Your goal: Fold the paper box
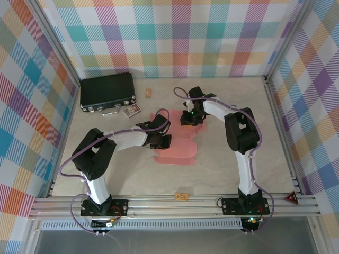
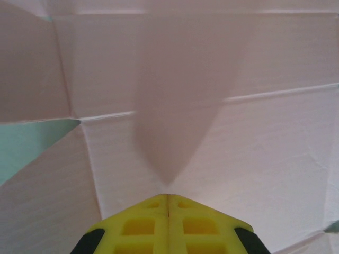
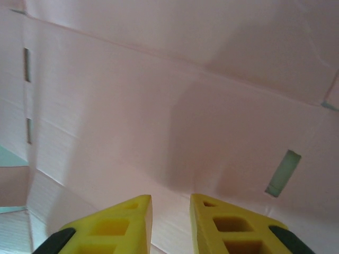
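Salmon-pink card, the paper box [image 1: 177, 153], is lying flat and unfolded in the middle of the surface [image 1: 132, 180], flaps spread. My left gripper [image 2: 168, 197] is pointing down at its creased panels, jaws clenched together, most likely on a thin edge of the card. My right gripper [image 3: 170, 199] is sitting over the far end of the card, jaws standing slightly apart, gripping nothing I can see. Whether the right gripper is touching, I cannot tell.
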Motion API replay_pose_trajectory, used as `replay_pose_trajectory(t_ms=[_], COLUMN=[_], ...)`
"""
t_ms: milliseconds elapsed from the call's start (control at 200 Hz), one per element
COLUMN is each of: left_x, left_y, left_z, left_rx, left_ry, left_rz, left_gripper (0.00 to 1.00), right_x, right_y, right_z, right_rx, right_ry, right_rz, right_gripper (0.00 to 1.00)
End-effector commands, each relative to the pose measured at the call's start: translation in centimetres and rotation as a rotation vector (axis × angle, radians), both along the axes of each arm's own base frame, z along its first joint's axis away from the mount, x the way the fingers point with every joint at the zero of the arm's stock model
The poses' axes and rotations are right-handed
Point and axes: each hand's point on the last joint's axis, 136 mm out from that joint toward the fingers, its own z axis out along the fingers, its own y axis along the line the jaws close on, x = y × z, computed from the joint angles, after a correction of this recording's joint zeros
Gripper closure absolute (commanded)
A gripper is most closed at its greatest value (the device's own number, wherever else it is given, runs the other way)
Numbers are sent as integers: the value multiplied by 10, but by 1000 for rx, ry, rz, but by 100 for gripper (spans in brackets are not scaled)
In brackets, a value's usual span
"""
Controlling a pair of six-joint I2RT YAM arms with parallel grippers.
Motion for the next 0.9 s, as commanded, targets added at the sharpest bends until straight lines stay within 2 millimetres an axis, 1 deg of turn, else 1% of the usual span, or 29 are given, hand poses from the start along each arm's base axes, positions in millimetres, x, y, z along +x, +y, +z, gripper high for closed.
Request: replay_pose_trajectory(t_ms=[0,145,335,520,725,815,895], left_x=[-16,-19,-15,-6,5,7,9], left_y=[18,27,44,53,47,41,34], left_z=[-21,-28,-29,-31,-32,-27,-18], left_rx=[106,153,240,313,321,296,260], left_ry=[41,47,22,-6,-12,-14,-23], left_rz=[-15,-12,4,18,28,23,13], left_gripper=[100,100,100,100,100,100,100], right_x=[-11,-19,-33,-51,-69,-69,-63], right_y=[-12,-20,-30,-36,-34,-35,-35], right_z=[-12,-16,-20,-12,-1,7,24], right_rx=[-41,-67,-92,-71,-4,0,12], right_ry=[29,37,50,48,47,25,-30], right_rz=[10,1,-8,-43,-69,-77,-79], right_gripper=[73,73,72,72,71,71,69])
